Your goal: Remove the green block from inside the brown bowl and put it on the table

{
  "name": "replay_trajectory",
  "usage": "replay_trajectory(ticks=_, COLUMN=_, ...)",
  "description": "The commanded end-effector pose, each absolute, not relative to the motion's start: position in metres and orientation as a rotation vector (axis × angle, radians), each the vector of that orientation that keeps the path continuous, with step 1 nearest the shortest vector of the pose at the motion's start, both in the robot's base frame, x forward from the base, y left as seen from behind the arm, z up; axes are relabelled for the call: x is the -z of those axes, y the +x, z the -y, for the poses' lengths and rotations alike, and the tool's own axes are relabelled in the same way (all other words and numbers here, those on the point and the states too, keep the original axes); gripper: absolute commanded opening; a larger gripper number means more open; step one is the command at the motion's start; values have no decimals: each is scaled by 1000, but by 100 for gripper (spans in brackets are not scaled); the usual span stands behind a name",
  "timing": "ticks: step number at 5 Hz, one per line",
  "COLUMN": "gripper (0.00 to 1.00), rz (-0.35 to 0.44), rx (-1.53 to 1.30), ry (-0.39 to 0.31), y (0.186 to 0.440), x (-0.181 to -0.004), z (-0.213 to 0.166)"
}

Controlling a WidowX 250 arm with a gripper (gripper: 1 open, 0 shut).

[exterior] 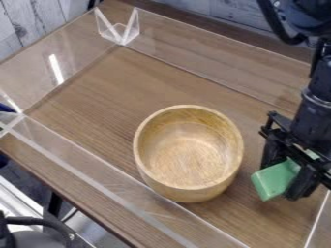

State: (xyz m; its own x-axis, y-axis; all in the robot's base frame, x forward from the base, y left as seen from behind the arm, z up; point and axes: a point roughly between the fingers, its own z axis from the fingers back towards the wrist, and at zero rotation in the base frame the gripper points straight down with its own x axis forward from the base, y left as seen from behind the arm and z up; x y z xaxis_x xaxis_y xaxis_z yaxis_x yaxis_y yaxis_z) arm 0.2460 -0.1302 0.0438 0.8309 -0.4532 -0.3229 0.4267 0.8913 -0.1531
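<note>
Fingertips (273,153) of the black gripper (287,167) are closed on the green block (273,180), with dark finger parts lying across its upper and right-hand portions. The block is outside the brown bowl (188,153), just beside its rim on the right side of the view, over the brown wood-grain table (116,82). Whether its underside touches the tabletop or sits slightly above it cannot be told from this angle.

No brand, label or writing can be read on the block, the bowl, the table or the arm (311,97); at this size, any small marking on the dark metal would be lost.

Part of the green block is hidden behind the fingers, so its full outline and far end cannot be made out. The arm is cut off by the right edge of the view, and the fingers blend together in their dark colour, making their separate shapes hard to follow. At the lower left, a dark device with cables (37,231) is cut off by the frame and cannot be identified. The clear acrylic wall (97,172) along the near side is see-through, and parts of its edges are faint. The bowl's whole rim and pale inside are in view.
</note>
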Motion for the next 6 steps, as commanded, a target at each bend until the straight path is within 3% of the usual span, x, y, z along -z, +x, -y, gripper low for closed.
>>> replay_trajectory(ticks=1, gripper=0, rz=-295, rx=470, ry=-112, y=256, x=-59, z=133)
replay_trajectory(ticks=3, gripper=0, rz=-268, rx=433, ry=-133, y=264, x=-61, z=127)
replay_trajectory(ticks=6, gripper=0, rz=-308, rx=434, ry=-158, y=263, x=-55, z=128)
